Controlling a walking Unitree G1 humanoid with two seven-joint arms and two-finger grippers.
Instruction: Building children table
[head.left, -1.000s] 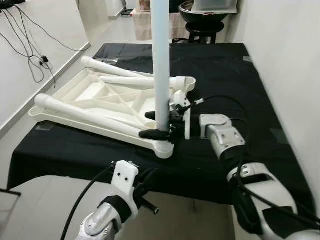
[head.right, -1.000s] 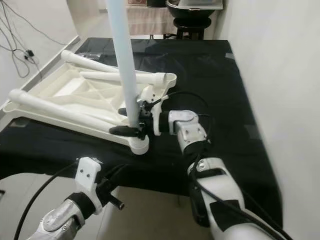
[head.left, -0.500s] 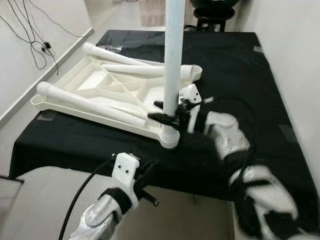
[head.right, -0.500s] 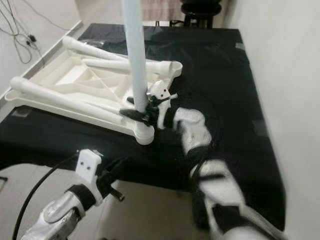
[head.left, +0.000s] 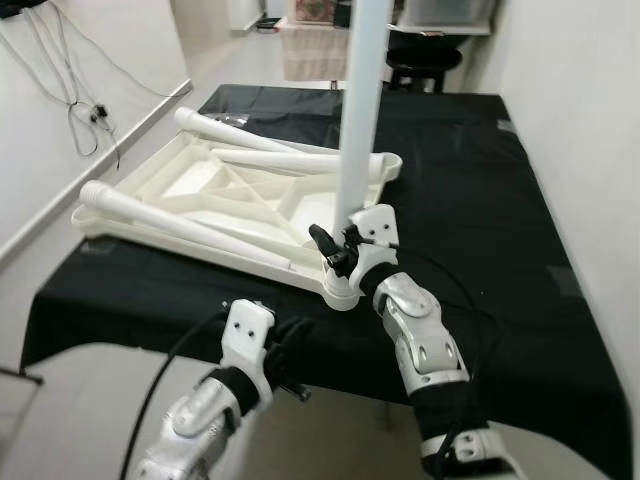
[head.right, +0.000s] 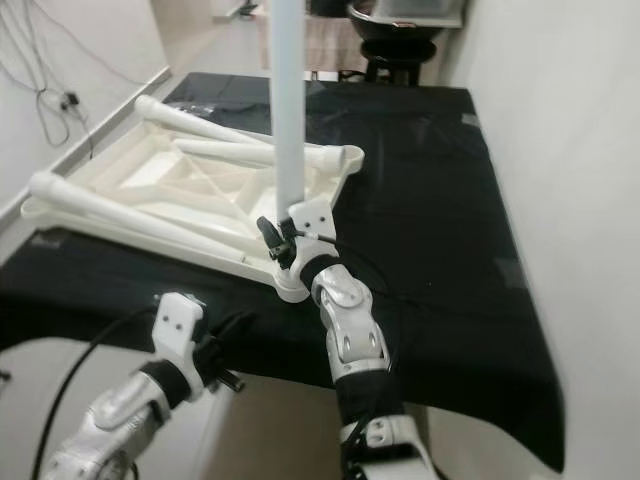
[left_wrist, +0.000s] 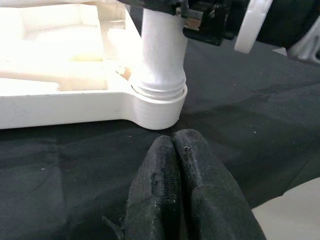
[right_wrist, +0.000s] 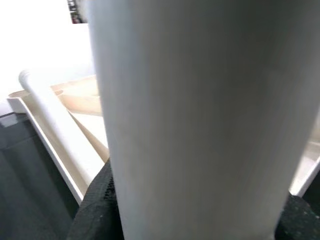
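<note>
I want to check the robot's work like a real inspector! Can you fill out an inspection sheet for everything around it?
Surface: a black cloth covers the work surface.
Job's things: a white tabletop lies upside down, loose white legs lying on it; one upright leg stands in the near corner socket.
Clutter: nothing seen.
Hands: the right hand is shut on the upright leg, low down; the left hand is shut and empty, near the cloth's front edge.
Cables: black cables hang against the wall at left.
Surroundings: white wall at right; dark stool beyond the cloth.
</note>
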